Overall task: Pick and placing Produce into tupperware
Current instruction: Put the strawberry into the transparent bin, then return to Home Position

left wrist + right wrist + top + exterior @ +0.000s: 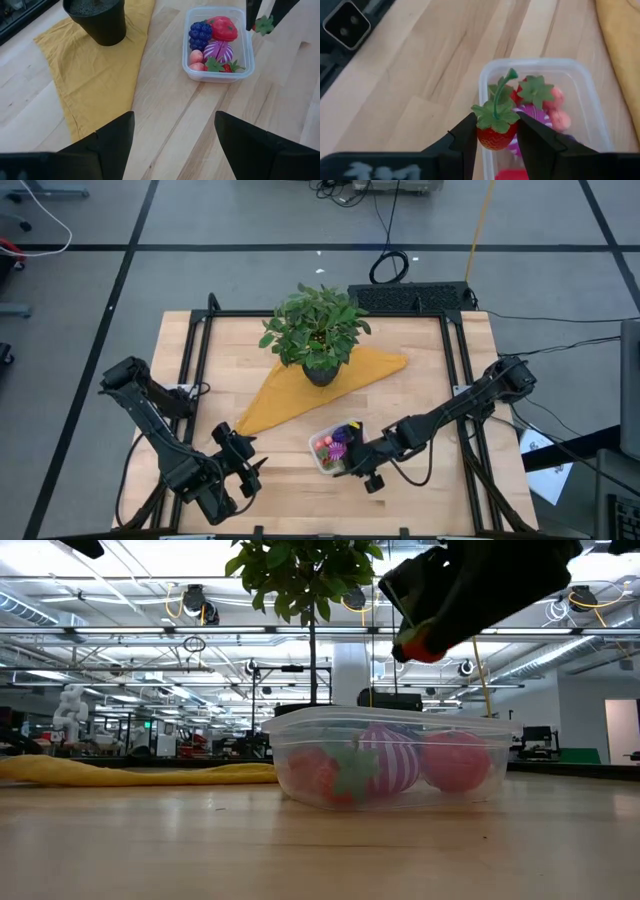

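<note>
Hovering just above the near rim of the tupperware, the right gripper is seen with its jaws closed on a red toy strawberry, whose green leaves and stem stick up between the two dark fingers. In the low view the same strawberry is held clear of the container, above its right half. The clear tupperware stands on the wooden tabletop, near the front edge and slightly right of centre, in front of the long edge of a yellow cloth.

Several pieces of produce are already gathered inside it: a purple knobbly piece, a red piece, a striped purple-and-white piece, two small pink round pieces and two more strawberries with green leaves against the wall nearest the left arm's camera.

A leafy green plant in a black pot is set on the cloth, behind the container.

The left gripper is held over bare tabletop to the left of the container, well apart from it, with its jaws spread wide and nothing between them.
</note>
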Available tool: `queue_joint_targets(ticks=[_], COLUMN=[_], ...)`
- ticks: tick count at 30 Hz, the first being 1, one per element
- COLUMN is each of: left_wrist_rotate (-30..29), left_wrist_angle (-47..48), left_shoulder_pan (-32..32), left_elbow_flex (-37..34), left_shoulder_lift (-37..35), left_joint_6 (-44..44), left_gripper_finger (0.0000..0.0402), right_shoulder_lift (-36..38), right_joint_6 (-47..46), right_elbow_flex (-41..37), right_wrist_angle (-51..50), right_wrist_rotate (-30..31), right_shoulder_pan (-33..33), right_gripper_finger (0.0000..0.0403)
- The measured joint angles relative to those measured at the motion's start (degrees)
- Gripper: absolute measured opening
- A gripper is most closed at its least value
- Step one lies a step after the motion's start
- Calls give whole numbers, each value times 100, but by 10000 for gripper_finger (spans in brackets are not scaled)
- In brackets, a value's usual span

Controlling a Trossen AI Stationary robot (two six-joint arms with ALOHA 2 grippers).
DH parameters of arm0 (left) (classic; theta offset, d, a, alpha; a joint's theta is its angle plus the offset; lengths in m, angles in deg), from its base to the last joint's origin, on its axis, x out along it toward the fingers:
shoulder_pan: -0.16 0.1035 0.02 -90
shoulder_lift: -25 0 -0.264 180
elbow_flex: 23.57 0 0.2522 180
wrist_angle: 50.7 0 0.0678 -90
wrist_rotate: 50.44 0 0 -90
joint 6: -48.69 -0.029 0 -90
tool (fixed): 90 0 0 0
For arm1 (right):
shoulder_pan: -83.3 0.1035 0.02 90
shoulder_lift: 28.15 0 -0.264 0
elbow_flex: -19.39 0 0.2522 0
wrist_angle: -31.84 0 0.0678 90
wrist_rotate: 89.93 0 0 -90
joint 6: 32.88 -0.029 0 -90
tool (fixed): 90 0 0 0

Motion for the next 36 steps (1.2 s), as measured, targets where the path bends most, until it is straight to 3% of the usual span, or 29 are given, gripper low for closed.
queue_joint_targets(ticks=[5, 20, 29, 36], left_wrist_rotate=[-8, -8, -8, -7], left_wrist_angle=[0, 0, 2, 2], left_shoulder_pan=[1, 1, 1, 1], left_elbow_flex=[0, 0, 0, 0], left_shoulder_lift=[0, 0, 0, 0], left_joint_6=[2, -24, -22, -24], left_gripper_finger=[278, 278, 278, 278], right_shoulder_lift=[4, 4, 109, 1053], right_joint_6=[19, 63, 404, 263], right_elbow_flex=[-251, -632, -550, -404], right_wrist_angle=[130, 597, 731, 711], right_wrist_rotate=[0, 0, 0, 0], right_shoulder_pan=[-2, -115, -114, 162], right_gripper_finger=[125, 220, 226, 226])
